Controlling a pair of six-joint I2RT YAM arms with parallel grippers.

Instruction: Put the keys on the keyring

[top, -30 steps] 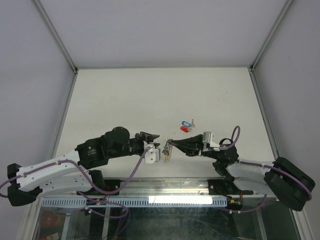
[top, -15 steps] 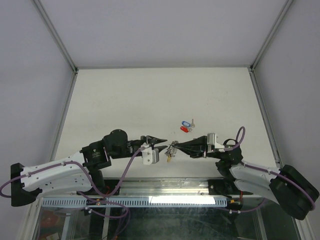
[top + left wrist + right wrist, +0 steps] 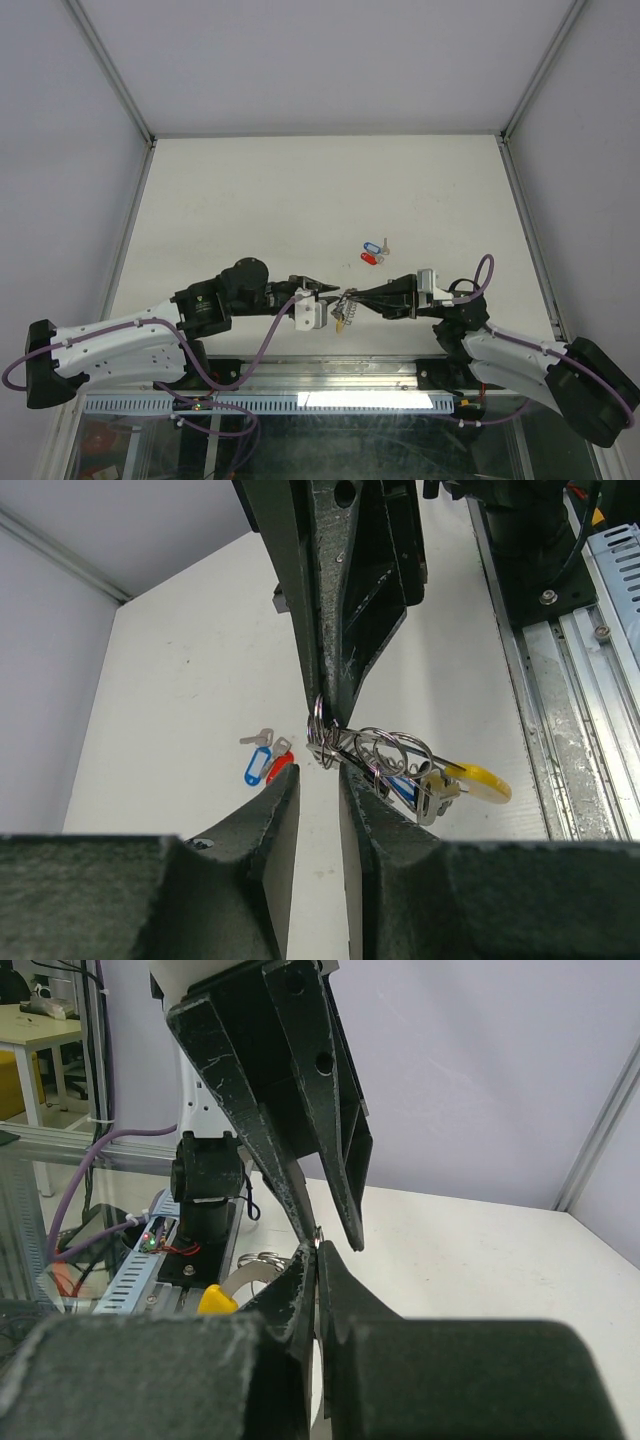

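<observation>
The right gripper (image 3: 328,718) was clenched on the large thin keyring (image 3: 400,750), silvery loops ending in a yellow arc, held in the air and trailing sideways from its tips. The left gripper (image 3: 318,778) met it tip to tip, jaws slightly parted and gripping nothing, with the pinched edge just ahead of its gap. Tiny silvery keys with blue and red tags (image 3: 265,765) lay on the white table (image 3: 180,660) beyond both grippers. The left wrist view showed the loops best; the right wrist's own fingers hid most of them.
</observation>
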